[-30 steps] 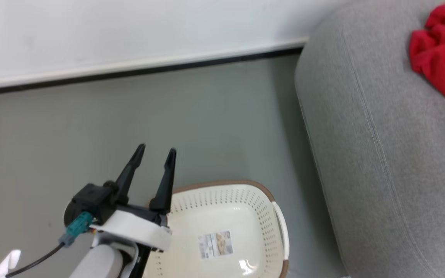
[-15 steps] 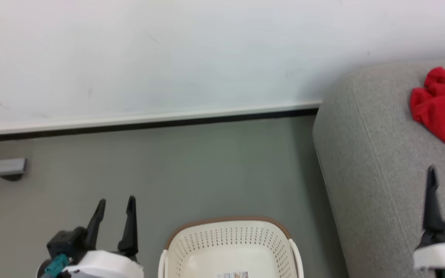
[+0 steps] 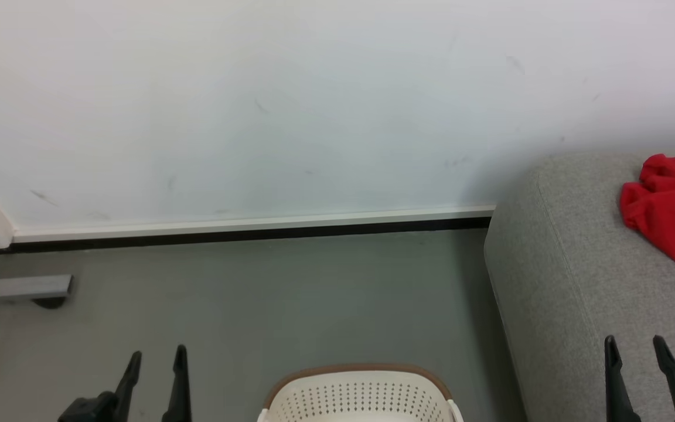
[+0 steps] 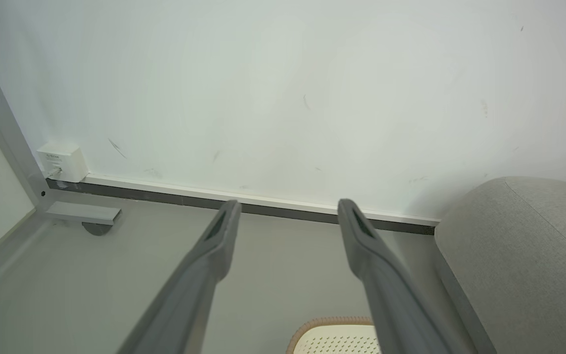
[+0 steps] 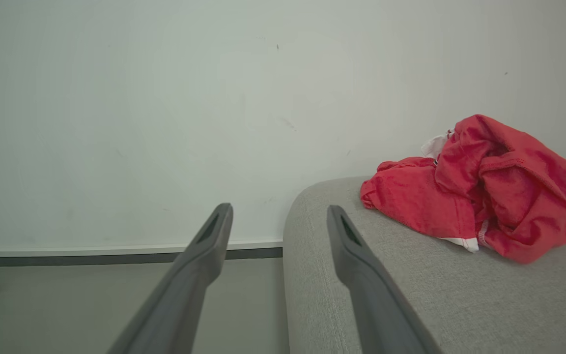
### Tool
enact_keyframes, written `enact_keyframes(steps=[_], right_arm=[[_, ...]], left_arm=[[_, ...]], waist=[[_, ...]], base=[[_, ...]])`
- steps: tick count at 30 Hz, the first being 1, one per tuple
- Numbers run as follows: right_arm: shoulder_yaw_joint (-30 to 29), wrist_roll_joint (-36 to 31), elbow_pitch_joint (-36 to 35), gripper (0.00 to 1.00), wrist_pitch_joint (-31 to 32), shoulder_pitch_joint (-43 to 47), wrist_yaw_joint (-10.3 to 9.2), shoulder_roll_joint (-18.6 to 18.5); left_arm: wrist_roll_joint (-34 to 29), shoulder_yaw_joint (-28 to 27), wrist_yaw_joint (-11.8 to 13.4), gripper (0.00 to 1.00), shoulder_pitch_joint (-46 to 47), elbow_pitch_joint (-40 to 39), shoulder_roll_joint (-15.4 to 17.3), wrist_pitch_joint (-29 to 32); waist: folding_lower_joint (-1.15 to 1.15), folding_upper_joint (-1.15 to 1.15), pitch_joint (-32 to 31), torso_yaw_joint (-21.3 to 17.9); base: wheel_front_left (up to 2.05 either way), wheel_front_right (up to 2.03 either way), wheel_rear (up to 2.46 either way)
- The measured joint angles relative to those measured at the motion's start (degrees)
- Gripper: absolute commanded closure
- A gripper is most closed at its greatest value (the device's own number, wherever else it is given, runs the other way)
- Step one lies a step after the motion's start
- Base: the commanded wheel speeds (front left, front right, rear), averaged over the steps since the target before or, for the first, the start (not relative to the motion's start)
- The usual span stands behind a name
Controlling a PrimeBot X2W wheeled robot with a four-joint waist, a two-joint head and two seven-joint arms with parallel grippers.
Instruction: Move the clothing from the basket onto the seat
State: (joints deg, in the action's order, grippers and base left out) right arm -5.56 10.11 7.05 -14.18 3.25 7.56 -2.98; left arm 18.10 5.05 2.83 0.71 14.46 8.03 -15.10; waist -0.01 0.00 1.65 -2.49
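Red clothing (image 5: 479,191) (crumpled) lies on the seat (image 5: 386,295).

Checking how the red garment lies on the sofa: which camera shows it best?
The right wrist view: the whole red garment lies crumpled on the sofa. The head view crops it at the edge; the left wrist view catches just a sliver.

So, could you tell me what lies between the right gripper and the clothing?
Bare seat fabric, nothing on it, from the right gripper to the clothing, as the right wrist view shows.
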Motion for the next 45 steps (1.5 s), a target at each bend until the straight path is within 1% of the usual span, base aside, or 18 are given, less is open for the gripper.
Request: enact_keyframes(steps=[7, 21, 43, 45], right_arm=[[0.88, 0.58, 1.03, 0.0, -0.48, 0.6, 0.0, 0.03], [2.97, 1.08, 2.31, 0.0, -0.6, 0.41, 0.0, 0.05], [3.27, 2.05, 2.89, 0.0, -0.86, 0.42, -0.01, 0.05], [3.39, 2.08, 2.9, 0.0, -0.86, 0.42, 0.0, 0.05]], left_arm=[[-2.59, -2.01, -1.1, 0.0, -1.94, -0.63, -1.35, 0.0], [-5.83, -3.85, -2.85, 0.0, -2.35, -1.13, -3.1, -0.01], [-7.62, -6.06, -4.41, 0.0, -2.47, -1.1, -4.34, -0.02], [-7.64, -6.0, -5.31, 0.0, -2.5, -1.01, -4.36, -0.01]], waist=[[0.0, 0.0, -1.84, 0.45], [0.01, 0.0, -2.63, 1.27], [0.01, 0.0, -3.47, 0.75], [0.01, 0.0, -3.56, 0.59]], base=[[0.0, 0.0, 0.0], [0.0, 0.0, 0.0], [0.0, 0.0, 0.0], [0.0, 0.0, 0.0]])
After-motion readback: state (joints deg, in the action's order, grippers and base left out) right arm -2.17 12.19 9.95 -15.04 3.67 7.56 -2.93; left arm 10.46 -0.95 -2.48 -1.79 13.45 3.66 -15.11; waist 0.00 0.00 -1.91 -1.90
